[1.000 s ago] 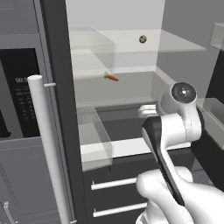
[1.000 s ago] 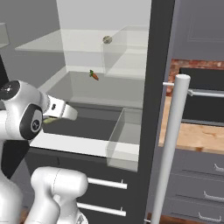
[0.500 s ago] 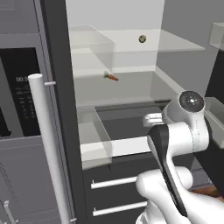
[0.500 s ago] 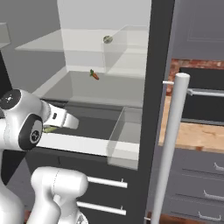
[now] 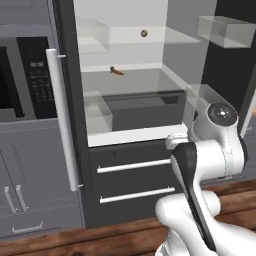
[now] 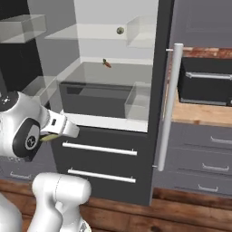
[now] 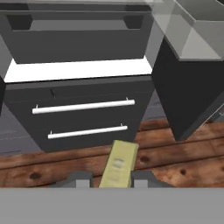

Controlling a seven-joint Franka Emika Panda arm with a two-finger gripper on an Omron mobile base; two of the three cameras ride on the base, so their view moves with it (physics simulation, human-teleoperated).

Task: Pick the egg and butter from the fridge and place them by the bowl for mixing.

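The claw [image 7: 107,179] grips the butter [image 7: 118,163] over the wooden floor [image 7: 183,157] before the open fridge [image 5: 135,135], whose shelf at 12 o'clock holds the egg [image 5: 144,33].

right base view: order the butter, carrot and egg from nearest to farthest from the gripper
1. butter, held between the fingers at the gripper, lower left.
2. carrot, on the fridge's middle shelf, up and right.
3. egg, on the top shelf, highest and deepest.
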